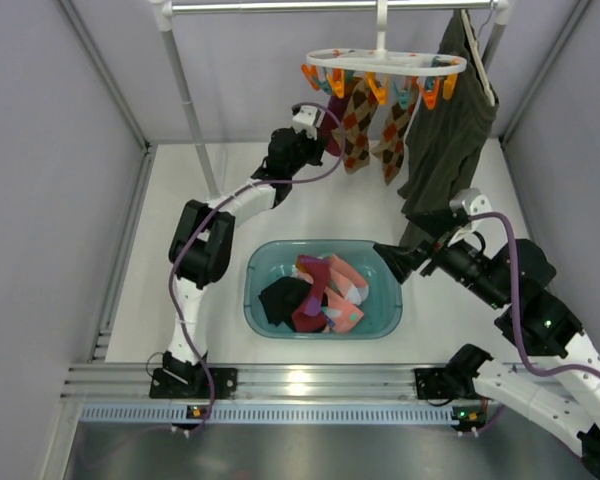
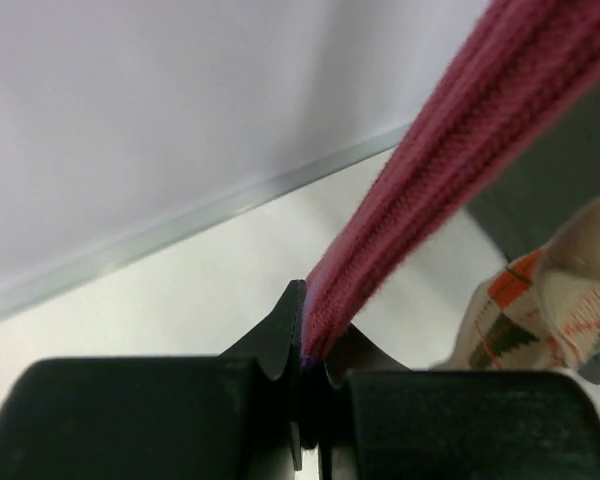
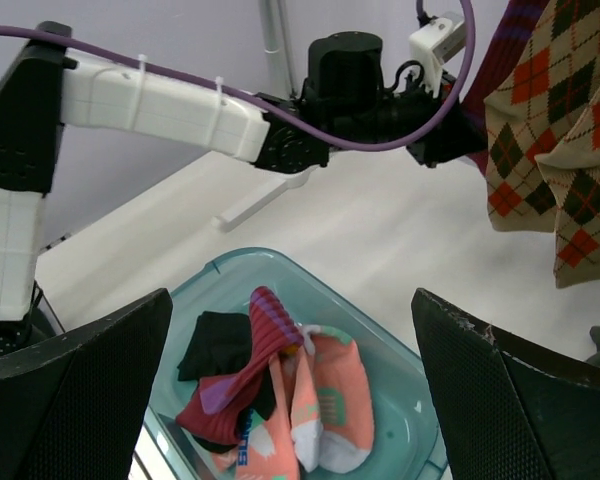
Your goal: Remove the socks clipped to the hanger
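Pinching a dark red ribbed sock [image 2: 450, 170] with the left end effector [image 2: 315, 338], fingers closed almost fully, only the fabric's thickness between them. Sock runs taut up and away from that end effector toward the white plastic ring hanger with orange and teal clips [image 1: 340, 62], which hangs above and just right of it from the metal rail [image 1: 280, 6]. Taut line suggests the grip is set low on the sock so a pull down and away can pop it from its clip; the clip is too small to tell if it has let go. Just right of the left end effector two brown-red-orange argyle socks [image 1: 358, 125] hang from neighbouring clips, close beside the held sock, not in the fingers. Beyond them a large dark olive garment [image 1: 450, 130] on a plain pale hanger [image 1: 480, 65], not part of the job

Other side, right end effector [image 3: 290, 300] is spread wide, nothing in it, well apart from the ring hanger. Below and ahead of it a teal translucent plastic tub [image 1: 252, 290] sits on the white bench [image 1: 150, 280], holding a heap of loose socks [image 1: 315, 295]: black, dark red, pink-orange with pale toes. Tub looks placed near under the clips so freed socks have a short trip. Judgement: partway done, several off, at least three on the clips. Risk: the pull swings the ring on its hook or drags an argyle sock along; a steady downward tug looks safer than a sideways one
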Robot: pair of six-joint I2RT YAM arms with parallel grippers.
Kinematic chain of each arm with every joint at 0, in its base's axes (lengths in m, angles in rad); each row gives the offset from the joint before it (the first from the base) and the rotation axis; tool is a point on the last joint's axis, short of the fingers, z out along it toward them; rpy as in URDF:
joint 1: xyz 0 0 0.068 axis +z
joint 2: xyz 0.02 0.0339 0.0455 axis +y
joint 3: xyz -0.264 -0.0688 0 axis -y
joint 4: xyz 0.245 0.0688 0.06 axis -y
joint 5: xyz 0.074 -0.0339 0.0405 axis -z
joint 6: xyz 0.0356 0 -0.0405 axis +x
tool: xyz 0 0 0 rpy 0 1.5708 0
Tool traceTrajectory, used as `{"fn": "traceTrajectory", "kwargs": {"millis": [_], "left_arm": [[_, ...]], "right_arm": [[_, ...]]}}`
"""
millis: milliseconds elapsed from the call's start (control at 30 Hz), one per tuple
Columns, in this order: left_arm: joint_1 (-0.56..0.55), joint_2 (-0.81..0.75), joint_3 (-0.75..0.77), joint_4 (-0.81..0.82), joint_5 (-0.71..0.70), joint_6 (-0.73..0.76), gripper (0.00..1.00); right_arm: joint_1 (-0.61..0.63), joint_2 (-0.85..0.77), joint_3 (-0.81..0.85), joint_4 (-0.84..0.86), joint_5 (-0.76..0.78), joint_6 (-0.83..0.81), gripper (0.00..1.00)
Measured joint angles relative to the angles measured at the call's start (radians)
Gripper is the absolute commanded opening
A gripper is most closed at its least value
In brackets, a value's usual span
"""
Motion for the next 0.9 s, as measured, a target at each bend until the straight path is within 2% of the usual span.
{"fn": "traceTrajectory", "kwargs": {"millis": [267, 400, 533, 767, 900], "left_arm": [[-0.121, -0.378, -0.372, 0.011, -0.439, 0.017, 0.0], [-0.223, -0.566, -0.539, 0.03, -0.643, 0.03, 0.0], [-0.375, -0.674, -0.644, 0.04, -0.83, 0.065, 0.0], [-0.629, -0.683, -0.657, 0.038, -1.036, 0.173, 0.0], [-0.742, -0.597, -0.536, 0.04, -1.141, 0.283, 0.0]], "right_arm": [[0.0, -0.057, 0.005, 0.011, 0.012, 0.012, 1.0], [0.0, -0.039, 0.059, -0.019, 0.068, 0.015, 0.99], [0.0, 0.012, 0.17, -0.072, 0.14, 0.025, 0.99], [0.0, 0.157, 0.46, -0.198, 0.199, 0.035, 1.0], [0.0, 0.274, 0.672, -0.312, 0.205, 0.018, 0.95]]}}
